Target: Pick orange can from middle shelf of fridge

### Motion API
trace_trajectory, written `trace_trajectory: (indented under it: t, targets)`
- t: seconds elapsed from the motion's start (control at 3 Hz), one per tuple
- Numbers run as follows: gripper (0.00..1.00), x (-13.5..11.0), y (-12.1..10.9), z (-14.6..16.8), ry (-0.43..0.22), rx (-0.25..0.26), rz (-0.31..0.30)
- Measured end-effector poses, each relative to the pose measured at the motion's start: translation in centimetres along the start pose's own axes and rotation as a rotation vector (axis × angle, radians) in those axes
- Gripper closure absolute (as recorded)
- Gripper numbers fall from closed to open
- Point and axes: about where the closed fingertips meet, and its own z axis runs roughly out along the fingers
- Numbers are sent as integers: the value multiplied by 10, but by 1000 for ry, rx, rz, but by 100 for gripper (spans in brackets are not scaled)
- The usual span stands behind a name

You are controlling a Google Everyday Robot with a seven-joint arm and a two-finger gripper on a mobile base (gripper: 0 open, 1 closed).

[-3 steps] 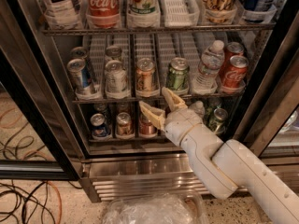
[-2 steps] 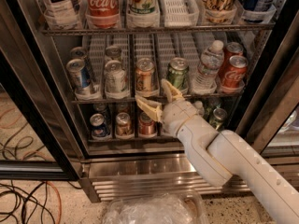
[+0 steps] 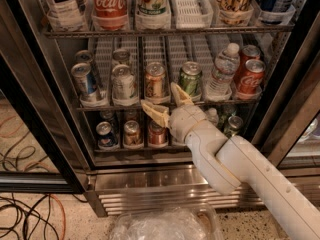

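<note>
The orange can [image 3: 155, 81] stands upright at the front of the middle shelf [image 3: 165, 105] of the open fridge [image 3: 150, 179], between a silver can [image 3: 123, 84] and a green can [image 3: 190, 79]. My gripper [image 3: 165, 102] is open, just in front of and below the orange can at the shelf's front edge. One tan finger [image 3: 156, 113] lies to the left below the can. The other finger [image 3: 180, 94] points up between the orange and green cans. Neither finger touches the can.
A blue can [image 3: 85, 81], a water bottle [image 3: 222, 71] and red Coca-Cola cans [image 3: 248, 76] share the middle shelf. Large bottles [image 3: 109, 4] stand on the rack above. More cans [image 3: 132, 132] stand on the bottom level. Cables [image 3: 25, 209] and a clear plastic bag [image 3: 160, 226] lie on the floor.
The gripper has moved left and up towards the orange can, from in front of the green can to just below the orange one. Its fingers stay open.
</note>
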Motion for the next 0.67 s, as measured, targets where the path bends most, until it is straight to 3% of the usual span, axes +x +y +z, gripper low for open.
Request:
trace_trajectory:
  t: [0.33,0.67]
  targets:
    - [29,-3,-6,10,-13,16,9]
    - [30,-1,-22,59,-23,45,8]
